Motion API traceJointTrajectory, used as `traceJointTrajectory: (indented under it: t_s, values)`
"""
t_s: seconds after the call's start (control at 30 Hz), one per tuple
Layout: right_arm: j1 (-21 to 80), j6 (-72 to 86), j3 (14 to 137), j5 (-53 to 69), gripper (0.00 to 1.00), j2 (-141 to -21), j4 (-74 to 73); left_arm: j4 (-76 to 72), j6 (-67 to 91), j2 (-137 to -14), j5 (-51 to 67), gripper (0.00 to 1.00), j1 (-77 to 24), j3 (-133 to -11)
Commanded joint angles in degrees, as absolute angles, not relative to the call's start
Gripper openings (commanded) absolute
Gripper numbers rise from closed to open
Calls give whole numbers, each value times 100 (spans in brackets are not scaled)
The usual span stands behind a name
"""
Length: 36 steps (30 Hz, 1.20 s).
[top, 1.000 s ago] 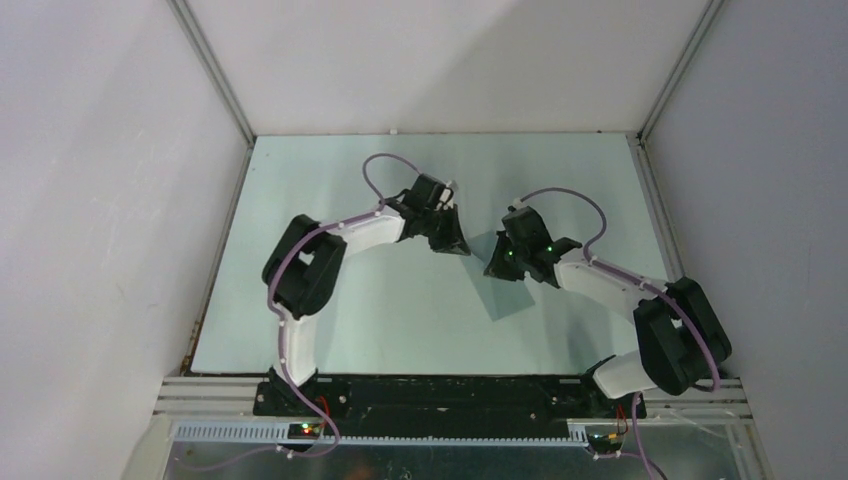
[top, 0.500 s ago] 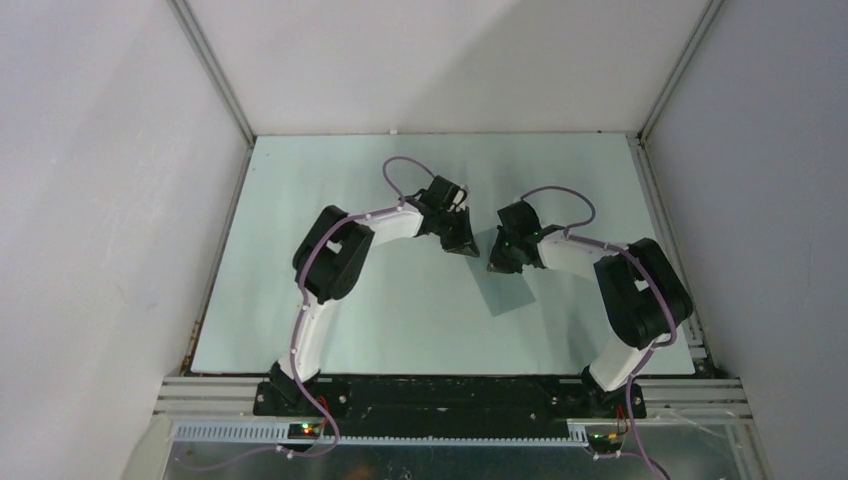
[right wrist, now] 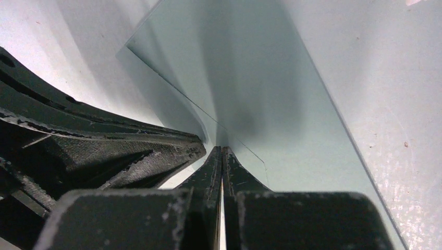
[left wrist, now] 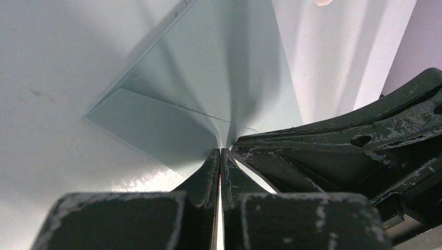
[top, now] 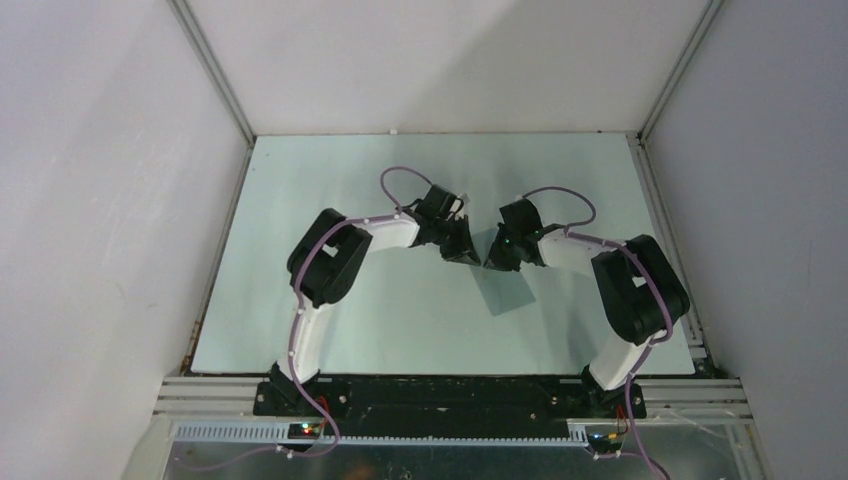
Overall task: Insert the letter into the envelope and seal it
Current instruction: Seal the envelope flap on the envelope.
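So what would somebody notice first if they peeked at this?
Probably the two black-and-white arms, left arm and right arm, bending inward so their tips nearly meet mid-table. Both pairs of jaws are shut, side by side at the teal-grey envelope, which almost blends into the pale green table.
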<state>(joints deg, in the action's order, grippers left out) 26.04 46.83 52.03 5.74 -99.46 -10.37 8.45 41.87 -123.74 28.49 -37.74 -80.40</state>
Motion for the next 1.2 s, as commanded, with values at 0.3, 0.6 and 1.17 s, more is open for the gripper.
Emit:
traceJointTrajectory:
  t_s: [0.3, 0.6, 1.17]
  values:
    - [2902, 4568, 4268, 20, 0, -9429, -1428, 1487, 4060, -12625, 2432, 3, -3618, -8413]
    - [2952, 4600, 4438, -115, 0, -9533, -1314, 1426, 4010, -12571, 2563, 3, -3621, -8252]
    - [2799, 4524, 4232, -326, 0, -9548, -1439, 1416, 3992, -12553, 2633, 3, -3621, -8231]
